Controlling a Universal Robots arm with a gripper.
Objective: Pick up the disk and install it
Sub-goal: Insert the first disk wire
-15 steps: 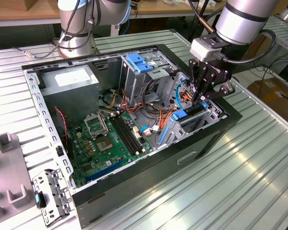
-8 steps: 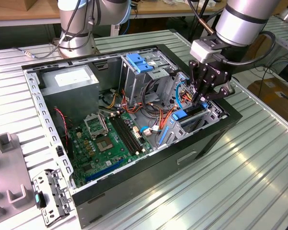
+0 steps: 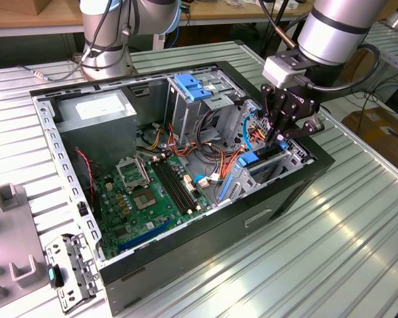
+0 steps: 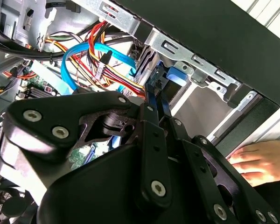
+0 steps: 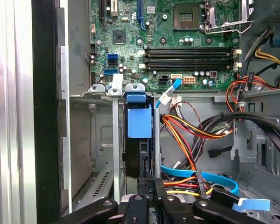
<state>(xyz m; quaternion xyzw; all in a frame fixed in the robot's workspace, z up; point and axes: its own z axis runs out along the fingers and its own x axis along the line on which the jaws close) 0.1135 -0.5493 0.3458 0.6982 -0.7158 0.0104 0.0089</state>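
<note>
The disk (image 5: 139, 122) stands on edge in a slot of the metal drive bay (image 5: 102, 140), a dark slab with a bright blue carrier frame. In the exterior view the disk (image 3: 257, 161) sits low in the bay at the case's corner nearest the exterior view's right. My gripper (image 3: 277, 138) reaches down into that bay from above. Its thin black fingers (image 5: 147, 189) stand close together at the disk's end. They look shut on the disk's edge. In the second wrist view the gripper (image 4: 156, 100) points at a blue carrier tab (image 4: 175, 77) just beyond the tips.
The open computer case (image 3: 305, 179) lies on a ribbed metal table. A green motherboard (image 3: 152, 189), orange and red wire bundles (image 5: 186, 135) and a blue flat cable (image 5: 200, 175) crowd beside the bay. A light-blue latch plate (image 3: 192, 86) tops the tall cage. A person's hand (image 4: 261, 161) rests outside the case.
</note>
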